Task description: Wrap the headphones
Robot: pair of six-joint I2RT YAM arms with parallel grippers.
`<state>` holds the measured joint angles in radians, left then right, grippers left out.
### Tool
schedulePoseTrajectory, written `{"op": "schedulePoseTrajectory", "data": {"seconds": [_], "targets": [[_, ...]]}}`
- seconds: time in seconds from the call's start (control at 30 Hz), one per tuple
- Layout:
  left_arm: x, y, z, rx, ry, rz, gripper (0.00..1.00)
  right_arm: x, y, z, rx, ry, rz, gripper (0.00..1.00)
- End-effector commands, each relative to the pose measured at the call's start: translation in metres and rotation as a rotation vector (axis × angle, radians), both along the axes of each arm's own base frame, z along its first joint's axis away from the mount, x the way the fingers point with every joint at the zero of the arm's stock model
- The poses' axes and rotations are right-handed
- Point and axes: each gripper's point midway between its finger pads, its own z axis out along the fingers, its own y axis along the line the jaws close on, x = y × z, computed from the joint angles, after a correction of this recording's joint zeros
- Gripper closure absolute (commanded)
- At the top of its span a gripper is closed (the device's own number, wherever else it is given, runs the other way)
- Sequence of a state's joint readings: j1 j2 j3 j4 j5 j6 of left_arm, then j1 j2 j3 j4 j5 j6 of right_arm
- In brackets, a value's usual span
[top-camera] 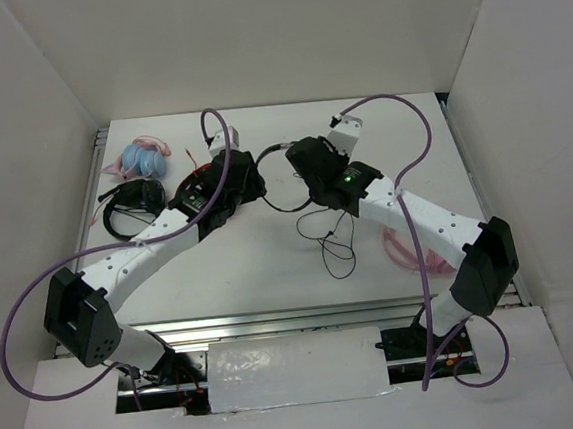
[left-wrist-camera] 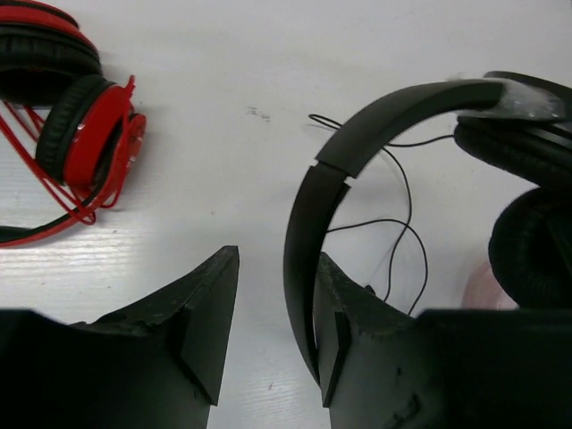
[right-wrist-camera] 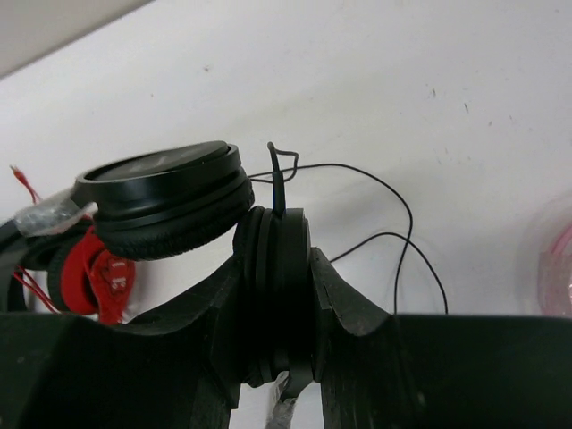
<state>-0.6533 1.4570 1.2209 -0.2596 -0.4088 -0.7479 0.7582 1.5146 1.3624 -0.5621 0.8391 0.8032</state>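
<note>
Gripping one earcup [right-wrist-camera: 273, 246] of the headphones [top-camera: 286, 209] between both fingers, the right hand [right-wrist-camera: 277, 268] is closed on it, and the cup stands on edge in the jaws. In the right wrist view the second earcup [right-wrist-camera: 165, 197] is free and tilted, at 10 o'clock from the gripped one and just beside it.

In the top view the headphones sit near the middle of the surface [top-camera: 272, 276], slightly toward 12 o'clock, spanning the gap between the two hands.

The left hand [left-wrist-camera: 279, 264] is open. The headband [left-wrist-camera: 302, 241] runs through its gap, just beside the inner face of the 3 o'clock finger [left-wrist-camera: 349, 313] and apart from the 9 o'clock finger [left-wrist-camera: 201, 313]. Whether band and finger touch cannot be told.

The cable [top-camera: 336, 242], thin and black, lies in loose loops on the surface at 5 o'clock from the right hand.

Also on the surface:
- red headphones [left-wrist-camera: 85, 134], at 10 o'clock in the left wrist view, apart from the left hand;
- black headset [top-camera: 130, 203], at 9 o'clock from the left hand in the top view;
- blue-and-pink bundle [top-camera: 144, 157], at 12 o'clock from that headset.
</note>
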Motion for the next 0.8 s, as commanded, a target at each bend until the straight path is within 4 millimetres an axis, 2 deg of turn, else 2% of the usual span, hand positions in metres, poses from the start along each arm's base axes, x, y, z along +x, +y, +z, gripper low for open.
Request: {"op": "schedulePoseTrajectory", "data": {"seconds": [0.0, 0.13, 0.2, 0.23, 0.3, 0.33, 0.37, 0.4, 0.43, 0.5, 0.57, 0.6, 0.7, 0.77], "targets": [[0.007, -0.013, 0.016, -0.07, -0.039, -0.016, 0.51, 0.009, -0.004, 0.037, 0.081, -0.104, -0.12, 1.0], [0.012, -0.018, 0.016, -0.064, -0.048, -0.041, 0.57, 0.011, 0.01, 0.035, 0.11, -0.09, -0.108, 1.0], [0.017, -0.016, 0.02, -0.062, -0.049, -0.028, 0.83, 0.01, 0.02, 0.038, 0.137, -0.094, -0.082, 1.0], [0.02, -0.014, 0.018, -0.055, -0.042, -0.027, 1.0, 0.01, 0.023, 0.039, 0.153, -0.093, -0.067, 0.97], [0.024, -0.014, 0.028, -0.051, -0.053, -0.041, 1.0, 0.006, 0.029, 0.044, 0.169, -0.091, -0.017, 0.82], [0.028, -0.01, 0.032, -0.041, -0.064, -0.033, 1.0, 0.007, 0.037, 0.042, 0.191, -0.095, 0.029, 0.63], [0.028, -0.007, 0.034, -0.016, -0.071, -0.031, 1.0, 0.005, 0.04, 0.043, 0.197, -0.1, 0.054, 0.55], [0.031, -0.004, 0.045, -0.009, -0.095, -0.024, 1.0, 0.002, 0.039, 0.051, 0.203, -0.115, 0.083, 0.48], [0.034, 0.002, 0.055, 0.004, -0.122, -0.009, 1.0, 0.003, 0.041, 0.051, 0.218, -0.124, 0.111, 0.36], [0.037, 0.01, 0.068, 0.03, -0.151, -0.006, 1.0, -0.002, 0.038, 0.062, 0.232, -0.148, 0.155, 0.26], [0.041, 0.021, 0.084, 0.037, -0.179, 0.015, 1.0, -0.002, 0.038, 0.064, 0.25, -0.146, 0.218, 0.19], [0.042, 0.026, 0.087, 0.048, -0.18, 0.015, 1.0, -0.006, 0.035, 0.073, 0.23, -0.162, 0.267, 0.11], [0.053, 0.04, 0.104, 0.063, -0.203, 0.026, 1.0, -0.022, 0.036, 0.086, 0.184, -0.204, 0.445, 0.03], [0.062, 0.048, 0.11, 0.076, -0.204, 0.016, 1.0, -0.031, 0.037, 0.079, 0.176, -0.227, 0.532, 0.01]]}}
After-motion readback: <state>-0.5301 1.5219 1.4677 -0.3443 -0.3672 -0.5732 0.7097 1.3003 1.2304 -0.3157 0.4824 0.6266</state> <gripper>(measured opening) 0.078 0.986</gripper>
